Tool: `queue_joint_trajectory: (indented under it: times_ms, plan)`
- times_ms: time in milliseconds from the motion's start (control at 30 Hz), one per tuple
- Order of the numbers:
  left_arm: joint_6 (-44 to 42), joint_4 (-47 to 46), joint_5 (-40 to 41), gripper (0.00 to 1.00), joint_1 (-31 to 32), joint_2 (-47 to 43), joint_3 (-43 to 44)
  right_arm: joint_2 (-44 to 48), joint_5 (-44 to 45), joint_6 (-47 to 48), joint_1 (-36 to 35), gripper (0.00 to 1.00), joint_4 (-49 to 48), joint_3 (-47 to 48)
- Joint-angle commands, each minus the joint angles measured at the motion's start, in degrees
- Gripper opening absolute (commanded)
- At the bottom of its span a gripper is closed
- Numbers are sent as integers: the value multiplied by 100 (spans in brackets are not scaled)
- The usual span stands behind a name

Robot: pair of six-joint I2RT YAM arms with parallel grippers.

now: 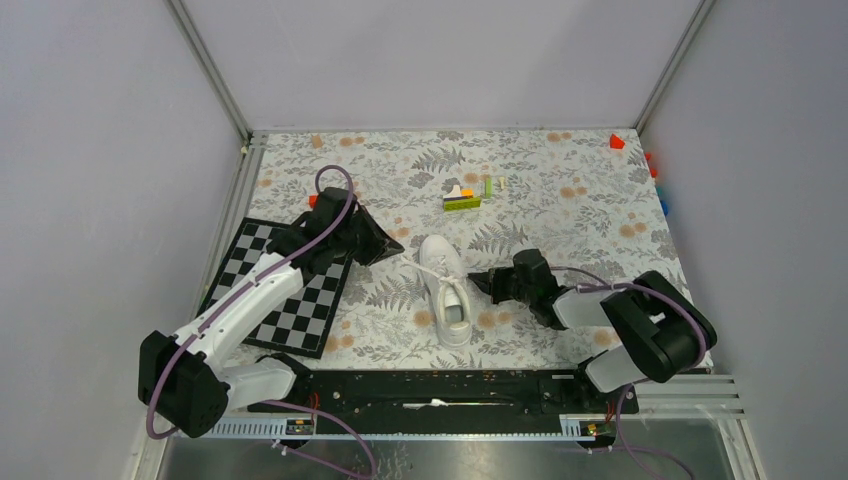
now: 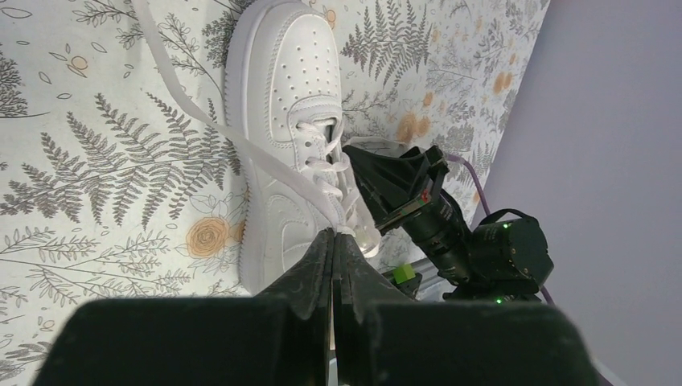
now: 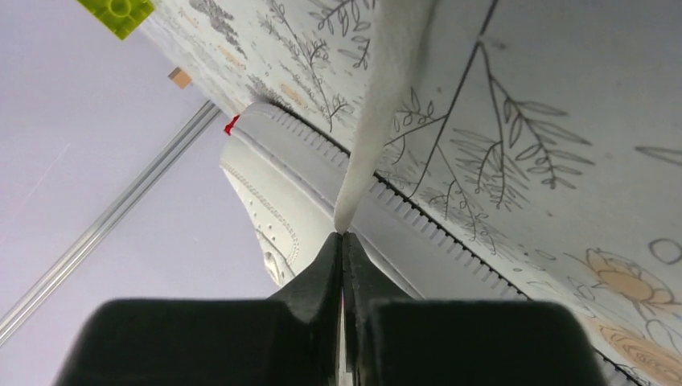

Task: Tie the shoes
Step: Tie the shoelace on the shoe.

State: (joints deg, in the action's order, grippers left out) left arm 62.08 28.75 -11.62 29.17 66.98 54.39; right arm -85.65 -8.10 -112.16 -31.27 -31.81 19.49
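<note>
An all-white low-top sneaker (image 1: pixel 445 290) sits sole-down near the middle of the fern-and-flower patterned tablecloth (image 1: pixel 560 215); its long axis runs almost straight from the near edge toward the far wall, toe pointing away from the arms, heel toward the black mounting rail (image 1: pixel 440 385). Bare cloth lies on every side of the shoe; a small cluster of coloured building blocks (image 1: pixel 463 198) stands well beyond the toe; a black-and-white checkerboard mat (image 1: pixel 285 300) lies off to the left, under the left arm; a red block (image 1: pixel 617 141) sits in the far right corner, and grey walls close in both sides. The left gripper (image 2: pixel 334 235) lies just off the toe's left side, jaws pressed together on a strand of white lace (image 2: pixel 201 112) that runs taut across the shoe's upper; the right gripper (image 3: pixel 342 235) lies close against the shoe's right flank, jaws likewise fully closed, pinching a second flat lace strand (image 3: pixel 386 96) that rises from its fingertips, with the ribbed sole edge just behind.
</note>
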Motion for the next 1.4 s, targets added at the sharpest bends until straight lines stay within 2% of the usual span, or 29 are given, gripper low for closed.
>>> queue_joint_trajectory:
  times_ms: [0, 67, 200, 333, 633, 867, 1133, 1267, 1367]
  plan:
    - [-304, 148, 86, 0, -34, -43, 363, 171, -65, -673, -99, 0, 414, -424]
    - [-449, 362, 172, 0, -47, -58, 460, 713, 215, -418, -84, 0, 976, -371]
    - [-700, 618, 171, 0, -69, -133, 496, 2000, 965, 421, 34, 0, 2796, 42]
    - [-834, 681, 62, 0, -69, -247, 329, 2757, 1475, 1385, 411, 0, 3770, 425]
    - [-1289, 1050, -284, 0, -78, -247, 192, 3731, 2280, 2649, 688, 0, 4725, 1081]
    - [-1374, 1132, -404, 0, -78, -337, -142, 3613, 2553, 3831, 910, 0, 5103, 1906]
    - [-1493, 1408, -151, 0, -255, -809, -735, 3501, 2571, 4199, 938, 0, 5161, 1571]
    - [-1673, 1544, -147, 0, -366, -852, -676, 3335, 2475, 4485, 947, 0, 5251, 1505]
    - [-1856, 1626, -202, 0, -368, -684, -479, 3646, 2652, 4647, 944, 0, 5498, 1480]
